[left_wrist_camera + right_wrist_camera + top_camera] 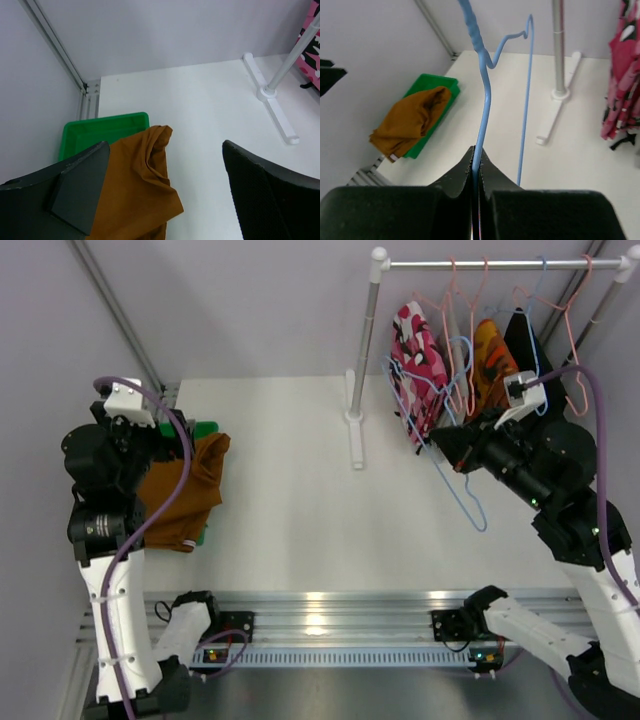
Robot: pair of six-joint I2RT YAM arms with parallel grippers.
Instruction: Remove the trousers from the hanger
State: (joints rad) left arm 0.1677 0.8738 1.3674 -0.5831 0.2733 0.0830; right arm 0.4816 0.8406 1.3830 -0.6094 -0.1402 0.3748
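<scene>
The soft, light rust-brown cloth trousers (185,490) are laid over the green tray (205,428) under the released left pincer (166,146), a blue wire hanger (482,100) is clenched in the right pincer (475,165), and the limp pink-red-white floral trousers (420,360) hung from the metal rail (480,262) are judged best pinched at a bunched fold.

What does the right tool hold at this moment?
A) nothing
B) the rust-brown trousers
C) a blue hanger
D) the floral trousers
C: the right tool is shut on the thin blue hanger; the rust-brown trousers lie across the green tray.
</scene>
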